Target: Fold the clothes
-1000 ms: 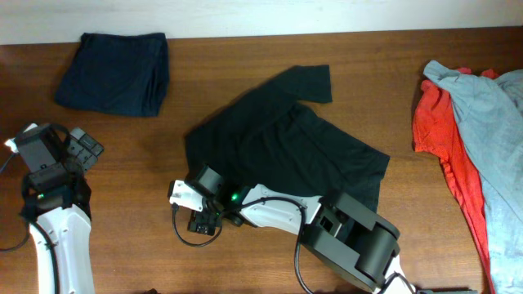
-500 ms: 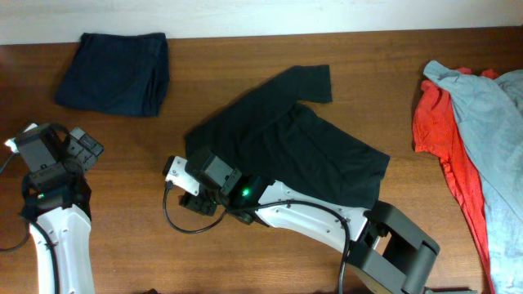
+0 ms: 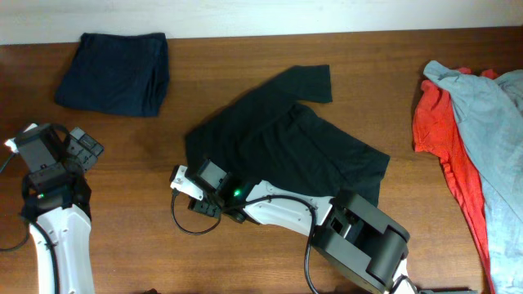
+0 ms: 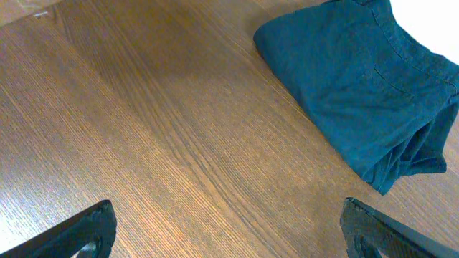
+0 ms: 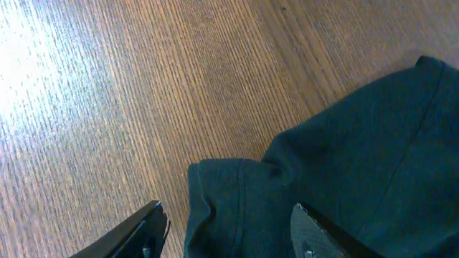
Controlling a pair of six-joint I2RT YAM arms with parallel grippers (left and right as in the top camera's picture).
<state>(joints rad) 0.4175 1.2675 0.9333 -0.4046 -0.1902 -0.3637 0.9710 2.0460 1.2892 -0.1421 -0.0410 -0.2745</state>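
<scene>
Black T-shirt (image 3: pixel 282 143) lies rumpled; right gripper (image 5: pixel 226 215) partly closed astride its bunched corner (actual pinch: cannot tell). Left gripper (image 4: pixel 228 215) spread wide, empty.

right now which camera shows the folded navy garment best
Overhead: the whole folded navy garment is visible, all edges. Left wrist shows it closer but cropped. Right wrist shows the black T-shirt instead.
</scene>
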